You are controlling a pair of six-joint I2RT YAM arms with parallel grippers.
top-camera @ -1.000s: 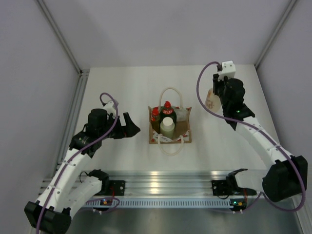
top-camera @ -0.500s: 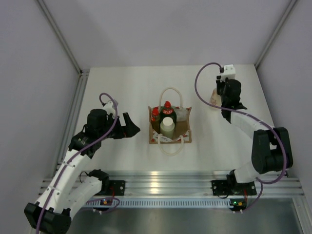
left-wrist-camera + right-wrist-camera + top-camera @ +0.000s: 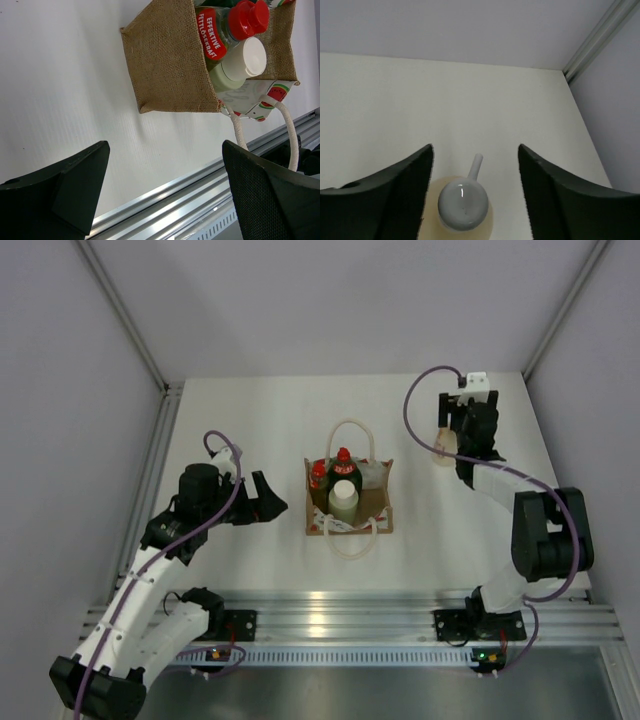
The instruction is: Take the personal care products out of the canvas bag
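Appears to be the set-down of the cream bottle (image 3: pixel 463 204), standing upright on the desk (image 3: pixel 260 420) at about 2 o'clock from the canvas bag (image 3: pixel 381 512), well apart from it. To finish well: spread the right hand (image 3: pixel 475 165) wider before lifting, rise straight up clear of the white pump cap, avoid brushing the spout pointing towards 12 o'clock in the wrist view, then swing back over the bag. Probably three left inside: dark green bottle (image 3: pixel 343 462), slim yellow bottle (image 3: pixel 318 475), pale cylindrical bottle (image 3: pixel 344 498).

Right hand: parted partway, straddling the cream bottle without clamping it; light contact on one side not ruled out. Left hand (image 3: pixel 265 502): spread wide, holding nothing, waiting at 9 o'clock of the bag, near but not touching.
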